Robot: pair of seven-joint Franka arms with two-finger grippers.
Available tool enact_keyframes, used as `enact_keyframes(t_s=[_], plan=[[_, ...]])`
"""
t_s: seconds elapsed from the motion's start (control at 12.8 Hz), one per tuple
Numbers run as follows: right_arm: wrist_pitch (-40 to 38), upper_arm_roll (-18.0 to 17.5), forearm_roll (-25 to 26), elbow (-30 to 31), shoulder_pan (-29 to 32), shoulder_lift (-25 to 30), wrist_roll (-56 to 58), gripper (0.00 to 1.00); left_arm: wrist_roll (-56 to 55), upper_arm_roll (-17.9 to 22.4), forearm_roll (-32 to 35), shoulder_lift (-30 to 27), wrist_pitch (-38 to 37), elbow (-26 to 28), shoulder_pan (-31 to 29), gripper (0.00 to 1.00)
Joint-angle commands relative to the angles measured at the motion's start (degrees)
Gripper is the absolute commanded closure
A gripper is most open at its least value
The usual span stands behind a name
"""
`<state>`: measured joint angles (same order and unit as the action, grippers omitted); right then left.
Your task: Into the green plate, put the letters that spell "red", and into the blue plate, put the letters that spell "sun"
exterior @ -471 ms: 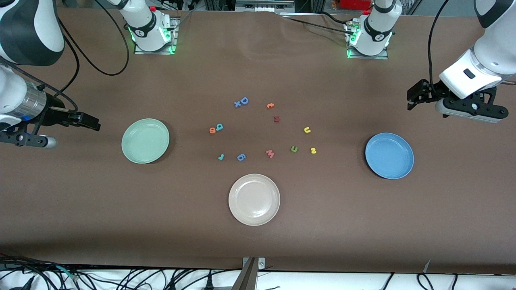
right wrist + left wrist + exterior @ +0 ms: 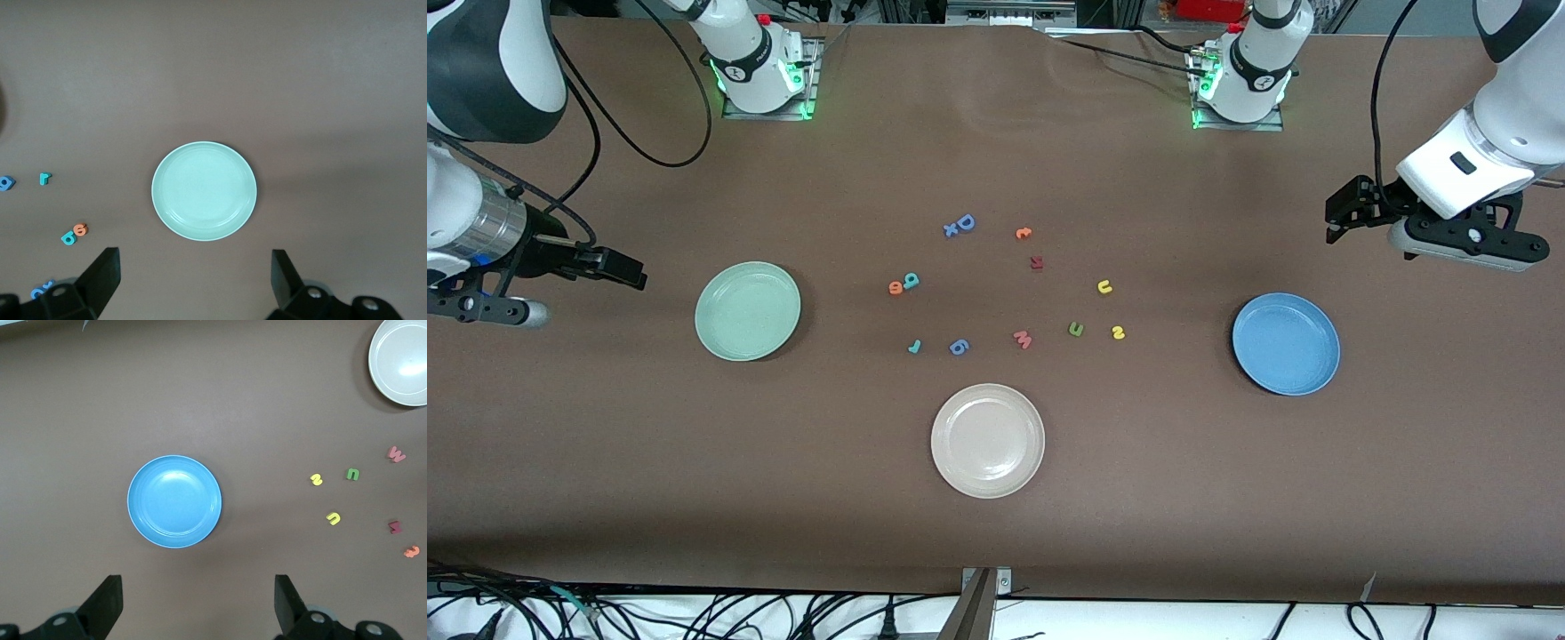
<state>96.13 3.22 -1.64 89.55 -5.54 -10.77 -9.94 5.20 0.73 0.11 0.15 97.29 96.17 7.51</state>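
Now both arms wait high at the table's ends, nothing held. Left gripper (image 2: 193,603) hangs with fingers spread wide over bare table by the blue plate (image 2: 1286,343); right gripper (image 2: 190,283) likewise, fingers apart, by the green plate (image 2: 748,310). Both plates hold nothing. Between them lie the letters: teal d (image 2: 911,281) touching orange e (image 2: 895,287), teal r (image 2: 914,346) nearer the camera. Toward the blue plate sit yellow u (image 2: 1104,286), green n (image 2: 1076,329) and yellow s (image 2: 1118,332). White plate (image 2: 987,440) sits nearest.
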Motion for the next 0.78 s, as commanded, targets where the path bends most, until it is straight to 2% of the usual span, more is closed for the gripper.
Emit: enact_keyframes(t_s=[0.0,0.71], plan=[[-0.3,0.0,-0.7,-0.3,0.0,0.7,-0.5,0.0,-0.1,0.0,-0.7,0.4,-0.9,-1.3,-0.1,0.0],[-2.0,-0.1,-0.6,0.4,0.0,0.5,-0.6,0.0,-0.2,0.0,-0.6,0.5,-0.9,-1.3,0.0,0.0]])
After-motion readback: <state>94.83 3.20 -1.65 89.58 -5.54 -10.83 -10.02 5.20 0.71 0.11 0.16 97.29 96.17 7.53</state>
